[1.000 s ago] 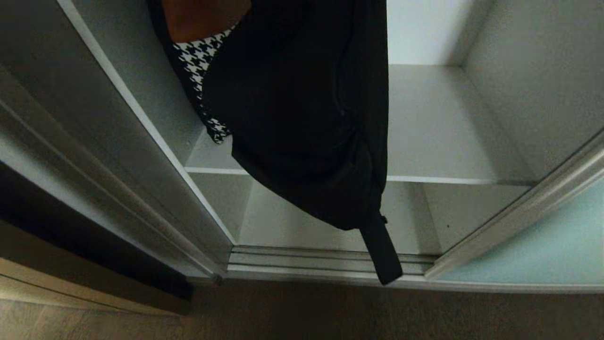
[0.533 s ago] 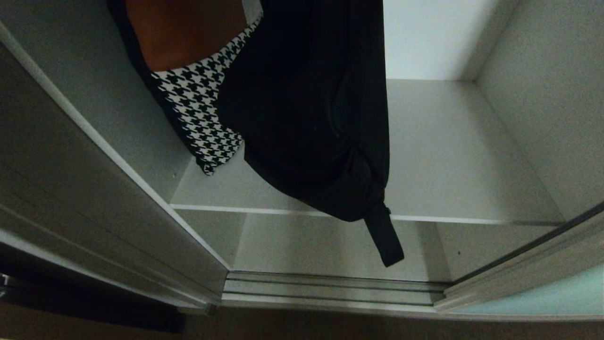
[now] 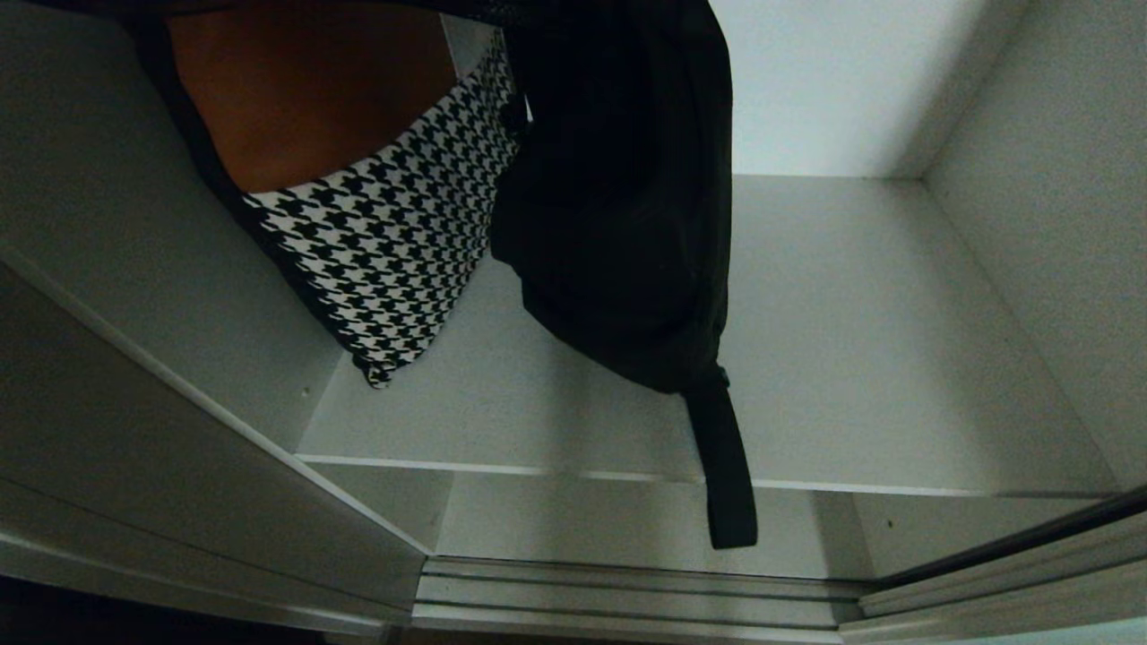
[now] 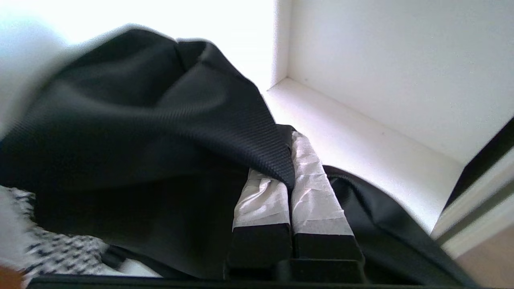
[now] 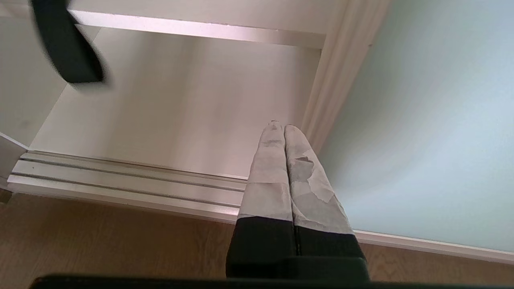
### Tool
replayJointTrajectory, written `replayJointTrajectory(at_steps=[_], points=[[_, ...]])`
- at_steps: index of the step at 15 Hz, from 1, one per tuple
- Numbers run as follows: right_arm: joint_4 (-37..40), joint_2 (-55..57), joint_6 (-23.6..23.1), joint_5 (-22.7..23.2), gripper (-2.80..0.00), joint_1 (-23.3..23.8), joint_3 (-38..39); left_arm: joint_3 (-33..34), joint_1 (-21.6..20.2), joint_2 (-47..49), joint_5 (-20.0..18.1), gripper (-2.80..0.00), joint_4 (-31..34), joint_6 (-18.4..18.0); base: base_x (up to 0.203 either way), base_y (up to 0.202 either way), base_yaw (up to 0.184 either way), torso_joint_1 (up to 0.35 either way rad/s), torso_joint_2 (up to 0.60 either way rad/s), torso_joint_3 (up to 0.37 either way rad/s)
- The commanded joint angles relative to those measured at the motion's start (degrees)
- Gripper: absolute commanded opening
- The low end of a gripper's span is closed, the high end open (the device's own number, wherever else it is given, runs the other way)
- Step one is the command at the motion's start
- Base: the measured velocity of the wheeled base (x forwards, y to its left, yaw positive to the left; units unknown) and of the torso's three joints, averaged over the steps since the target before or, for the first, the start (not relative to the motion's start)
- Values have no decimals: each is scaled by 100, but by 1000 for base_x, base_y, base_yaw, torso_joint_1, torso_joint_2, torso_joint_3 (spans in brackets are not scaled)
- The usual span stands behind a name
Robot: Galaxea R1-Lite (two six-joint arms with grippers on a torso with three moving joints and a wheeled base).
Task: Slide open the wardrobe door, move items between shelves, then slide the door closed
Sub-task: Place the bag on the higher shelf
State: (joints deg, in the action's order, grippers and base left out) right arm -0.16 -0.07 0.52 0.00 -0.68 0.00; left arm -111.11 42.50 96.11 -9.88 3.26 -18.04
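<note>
- Black fabric of the pouch bag (image 3: 618, 206) is seen hanging over the upper shelf (image 3: 896, 358), its wide strap (image 3: 724, 475) dangling past the shelf's front edge.
- Beside it, the houndstooth bag (image 3: 394, 260) is standing on the upper shelf, its orange-brown inside showing.
- In the wrist view the left claw (image 4: 291, 180) is pressed shut on a fold of the pouch bag's black fabric.
- Compared with a second ago, only the pouch bag appears higher and further in over the shelf, though the whole wardrobe has shifted in the head view too, so part of this is camera motion.
- The lower shelf (image 3: 582, 520) is bare, so the pouch bag is judged to be mid-transfer and not yet set down.
- The right claw (image 5: 284, 132) is held closed and empty, near the sliding wardrobe door (image 5: 421, 120), which stands slid aside; closing remains to be done.
</note>
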Motion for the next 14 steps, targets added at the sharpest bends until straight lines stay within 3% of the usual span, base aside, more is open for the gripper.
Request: replayJointTrajectory(at_steps=[1, 4, 8, 14], points=[[-1, -1, 0, 0, -280, -2, 0, 1, -17, 282, 239, -280, -402, 120, 0, 0, 0, 0, 0, 0], [-1, -1, 0, 0, -280, -2, 0, -3, -38, 686, 638, -280, -1558, 709, 0, 0, 0, 0, 0, 0], [-1, -1, 0, 0, -280, -2, 0, -1, -170, 1028, 686, -280, -1834, 845, 0, 0, 0, 0, 0, 0], [-1, -1, 0, 0, -280, -2, 0, -3, -406, 1767, 1128, -280, -2627, 1276, 0, 0, 0, 0, 0, 0]])
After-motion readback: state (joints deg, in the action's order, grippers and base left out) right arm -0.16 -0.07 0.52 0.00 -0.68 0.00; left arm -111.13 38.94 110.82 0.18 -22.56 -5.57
